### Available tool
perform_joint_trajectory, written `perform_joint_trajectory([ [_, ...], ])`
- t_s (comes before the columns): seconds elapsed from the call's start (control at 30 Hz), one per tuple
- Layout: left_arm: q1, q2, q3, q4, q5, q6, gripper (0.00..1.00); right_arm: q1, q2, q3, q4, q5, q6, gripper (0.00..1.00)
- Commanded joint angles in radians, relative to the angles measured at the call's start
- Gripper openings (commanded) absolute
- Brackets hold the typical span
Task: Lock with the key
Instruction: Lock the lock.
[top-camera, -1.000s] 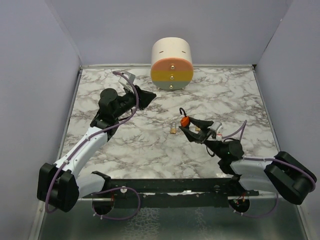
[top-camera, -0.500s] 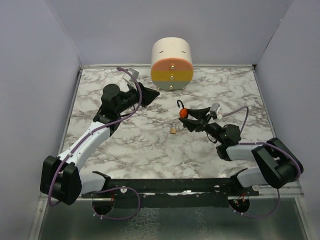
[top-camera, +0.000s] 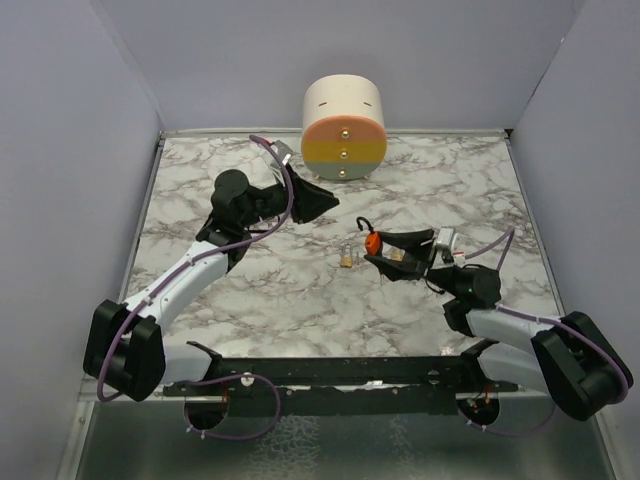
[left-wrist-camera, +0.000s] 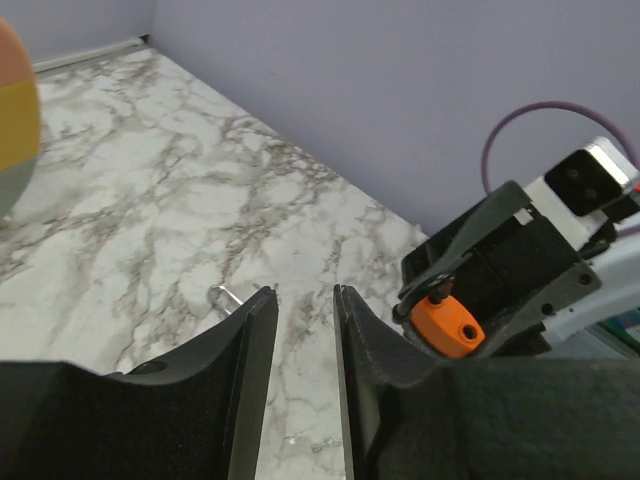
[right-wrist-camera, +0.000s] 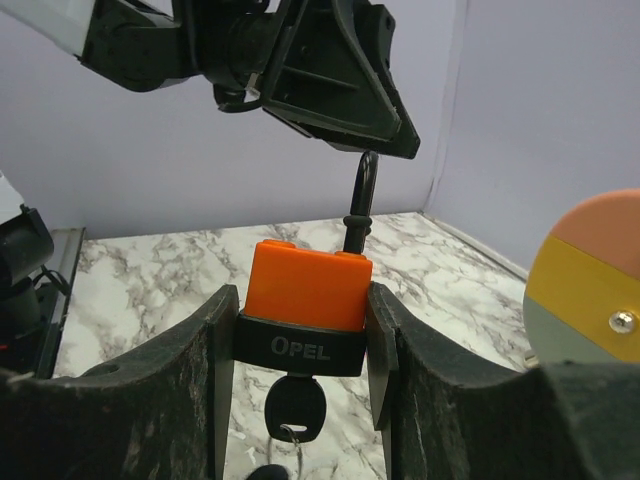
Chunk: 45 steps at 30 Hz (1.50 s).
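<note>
My right gripper (right-wrist-camera: 302, 292) is shut on an orange padlock (right-wrist-camera: 305, 285) with a black band marked OPEL. A black key (right-wrist-camera: 295, 405) sits in the padlock's underside, and its black shackle (right-wrist-camera: 365, 195) sticks up, open. In the top view the padlock (top-camera: 371, 241) hangs above the table's middle in the right gripper (top-camera: 385, 252). My left gripper (top-camera: 325, 203) hovers just left of and behind it. In the left wrist view its jaws (left-wrist-camera: 303, 300) stand slightly apart with nothing between them, and the padlock (left-wrist-camera: 450, 325) is just to their right.
A small brass padlock (top-camera: 346, 260) lies on the marble table (top-camera: 250, 290) below the orange one; its silver shackle (left-wrist-camera: 225, 297) shows beside the left finger. A cream cylinder with orange, yellow and grey bands (top-camera: 343, 127) stands at the back wall.
The left gripper has moved right, closer to the orange padlock, and its jaws have parted a little. The right arm has shifted and risen slightly, still gripping the padlock.
</note>
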<state>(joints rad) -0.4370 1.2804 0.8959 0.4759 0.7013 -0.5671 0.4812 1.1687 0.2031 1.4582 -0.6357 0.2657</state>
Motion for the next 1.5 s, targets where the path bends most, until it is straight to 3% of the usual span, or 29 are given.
perform_joint_trajectory([
  [0.0, -0.035, -0.019, 0.02, 0.163, 0.177, -0.037, 0.35, -0.004, -0.032, -0.009, 0.319, -0.071, -0.021, 0.01],
  [0.17, -0.075, -0.017, 0.024, 0.203, 0.29, -0.016, 0.44, -0.003, -0.039, -0.008, 0.319, -0.09, -0.013, 0.01],
  [0.23, -0.091, -0.013, 0.023, 0.205, 0.319, -0.005, 0.56, -0.004, -0.046, -0.011, 0.319, -0.088, -0.013, 0.01],
  [0.3, -0.1, -0.013, 0.014, 0.207, 0.325, 0.008, 0.6, -0.003, -0.058, -0.015, 0.318, -0.082, -0.013, 0.01],
  [0.97, -0.117, 0.029, -0.005, 0.236, 0.248, 0.035, 0.54, -0.003, -0.084, -0.006, 0.319, -0.087, 0.052, 0.01],
  [1.47, -0.146, 0.077, 0.011, 0.256, 0.247, 0.023, 0.44, -0.003, -0.066, 0.007, 0.319, -0.088, 0.064, 0.01],
])
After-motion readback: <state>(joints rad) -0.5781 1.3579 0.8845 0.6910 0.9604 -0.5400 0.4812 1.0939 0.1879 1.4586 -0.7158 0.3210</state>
